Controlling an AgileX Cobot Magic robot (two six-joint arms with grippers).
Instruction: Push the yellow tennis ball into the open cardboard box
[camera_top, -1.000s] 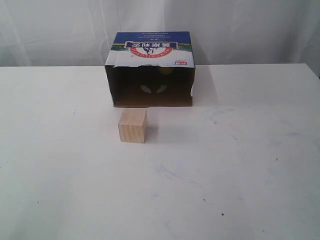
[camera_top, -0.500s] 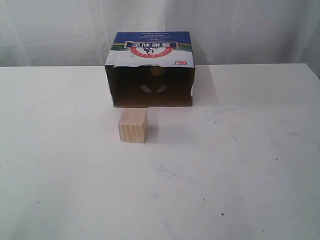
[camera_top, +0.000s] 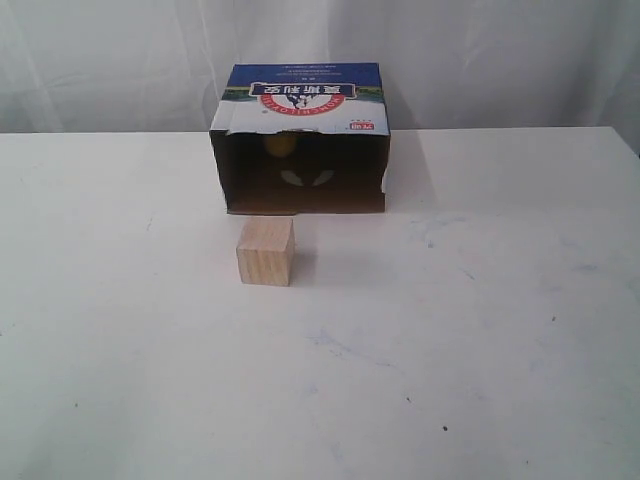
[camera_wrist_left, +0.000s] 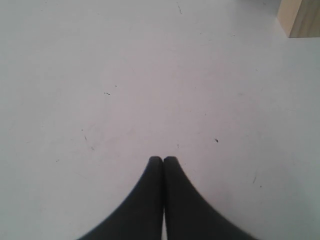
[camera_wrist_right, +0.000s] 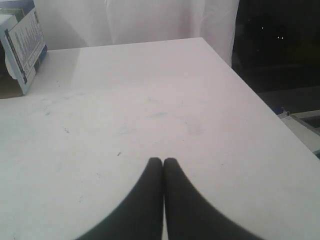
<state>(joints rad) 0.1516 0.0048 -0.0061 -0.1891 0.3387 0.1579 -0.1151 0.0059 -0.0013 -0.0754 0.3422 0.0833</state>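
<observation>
The open cardboard box (camera_top: 303, 95) lies at the back middle of the white table (camera_top: 500, 330), its dark opening facing the camera. Deep inside it, at the upper left of the opening, the yellow tennis ball (camera_top: 280, 144) shows dimly. Neither arm appears in the exterior view. My left gripper (camera_wrist_left: 163, 159) is shut over bare tabletop with nothing between its fingers. My right gripper (camera_wrist_right: 163, 160) is also shut and empty, over the right part of the table; a side of the box (camera_wrist_right: 22, 47) shows at that view's edge.
A pale wooden cube (camera_top: 266, 251) stands just in front of the box's opening; its corner (camera_wrist_left: 300, 17) shows in the left wrist view. The table's right edge (camera_wrist_right: 260, 100) drops off beside my right gripper. White curtains (camera_top: 500, 60) hang behind.
The yellow ball inside the box has drifted from the right of the opening towards the left. Both grippers stay out of the exterior view.
</observation>
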